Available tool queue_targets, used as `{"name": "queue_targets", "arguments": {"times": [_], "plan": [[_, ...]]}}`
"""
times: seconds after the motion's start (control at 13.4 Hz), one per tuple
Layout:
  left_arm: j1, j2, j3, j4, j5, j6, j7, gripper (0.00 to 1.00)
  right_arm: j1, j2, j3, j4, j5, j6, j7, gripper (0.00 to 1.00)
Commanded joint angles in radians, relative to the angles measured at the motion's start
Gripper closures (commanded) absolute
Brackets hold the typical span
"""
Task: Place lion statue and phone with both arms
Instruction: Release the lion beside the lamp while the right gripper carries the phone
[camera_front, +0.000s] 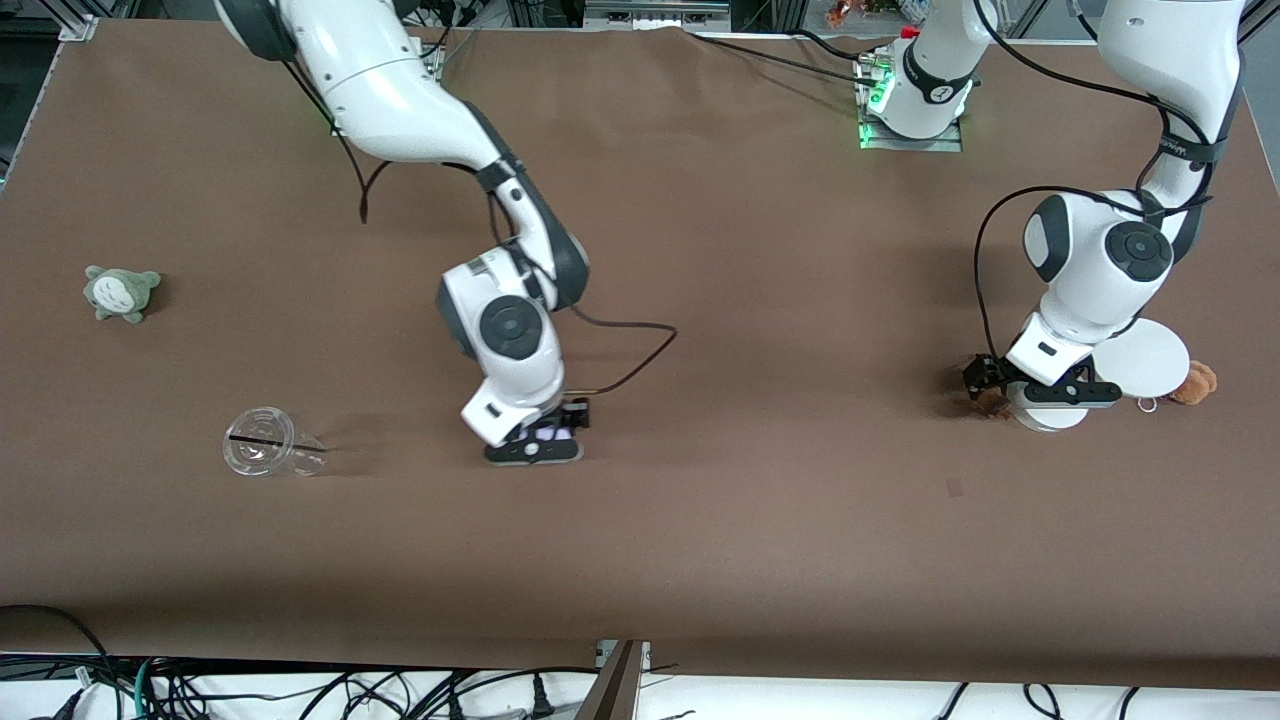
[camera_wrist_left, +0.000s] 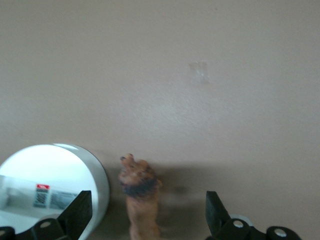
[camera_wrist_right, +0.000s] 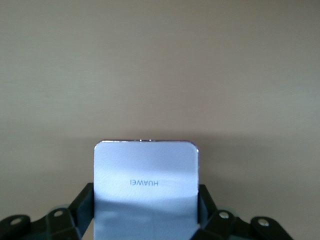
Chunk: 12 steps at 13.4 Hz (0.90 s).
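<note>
Now lion statue (camera_wrist_left: 141, 197) stands between spread left fingers (camera_wrist_left: 77, 212).

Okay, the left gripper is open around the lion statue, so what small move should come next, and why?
Probably lift the left gripper straight up. Its fingers stand wide apart with the lion statue free between them, resting on the table beside the white round stand, so it looks released. The right gripper is shut on the phone.
</note>
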Motion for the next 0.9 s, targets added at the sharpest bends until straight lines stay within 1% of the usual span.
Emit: {"name": "queue_targets", "arguments": {"times": [0.0,0.3,0.37,0.45,0.6,0.67,0.82], "plan": [[-0.047,-0.056,0.004,0.010,0.017,-0.091,-0.075,0.00,-0.063,-0.095,0.009,-0.113,0.057,0.001,-0.073,0.50],[-0.047,-0.095,0.004,0.061,0.017,-0.193,-0.078,0.00,-0.163,-0.149,0.009,-0.231,0.062,0.035,-0.183,0.49],[-0.046,-0.108,0.004,0.084,0.017,-0.241,-0.075,0.00,-0.189,-0.153,0.009,-0.262,0.062,0.057,-0.214,0.49],[-0.047,-0.122,0.006,0.118,0.017,-0.311,-0.075,0.00,-0.214,-0.155,0.009,-0.299,0.062,0.100,-0.243,0.49],[-0.047,-0.142,0.006,0.232,0.015,-0.510,-0.070,0.00,-0.261,-0.152,0.009,-0.366,0.064,0.204,-0.317,0.49],[-0.047,-0.150,0.006,0.303,0.012,-0.618,-0.070,0.00,-0.274,-0.149,0.011,-0.377,0.065,0.228,-0.326,0.49],[-0.047,-0.156,0.004,0.433,0.011,-0.803,-0.067,0.00,-0.277,-0.147,0.014,-0.377,0.070,0.228,-0.328,0.49]]}}
